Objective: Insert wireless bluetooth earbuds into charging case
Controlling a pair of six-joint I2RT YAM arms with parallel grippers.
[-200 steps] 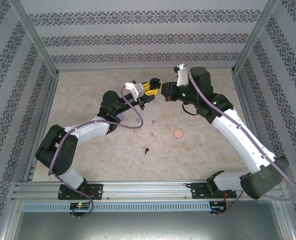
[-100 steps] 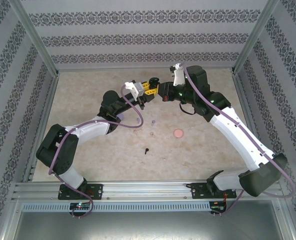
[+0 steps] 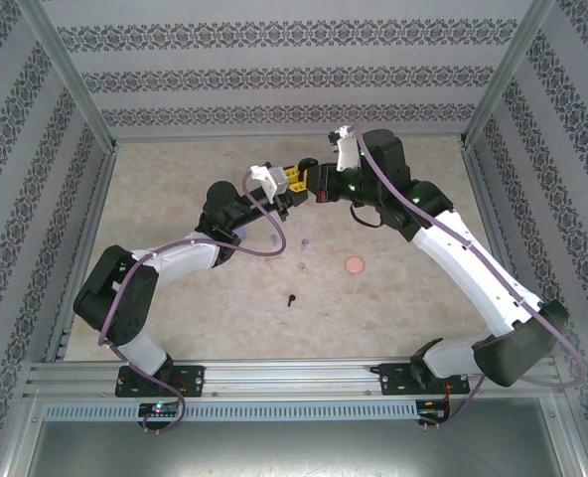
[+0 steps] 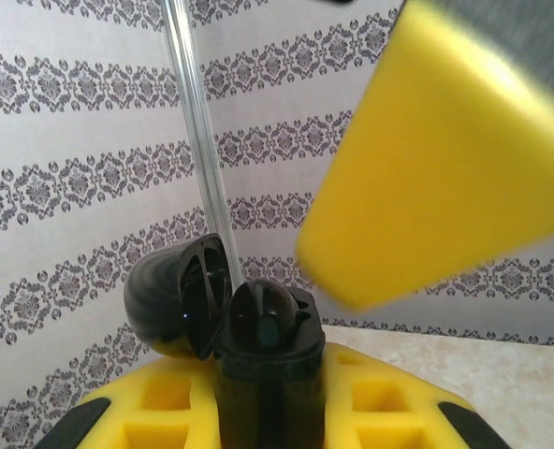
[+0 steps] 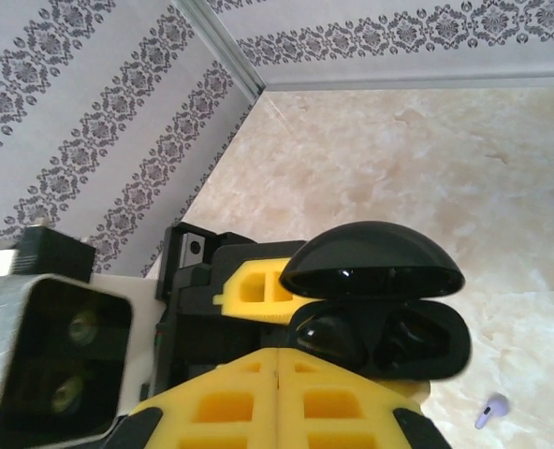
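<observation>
Looking down from above, where did we find the black charging case (image 5: 380,262)?

We found it held up over the far part of the tabletop (image 3: 215,298). The left gripper (image 3: 296,178) had it pinched at its base between both fingers, and its lid was swung open.

And the right gripper (image 5: 278,355)?

Its yellow fingers were pressed together, with the tips at the rim of the open case (whether they pinched anything between them, we could not tell). In the well just beyond them we saw a glossy black rounded shape, but we could not say it was a bud.

Where did the earbuds lie?

We saw a black earbud (image 3: 291,298) on the tabletop nearer the arm bases. A lilac earbud (image 3: 303,241) lay farther back, apart from it, and a round pink case (image 3: 355,265) sat to their right.
</observation>
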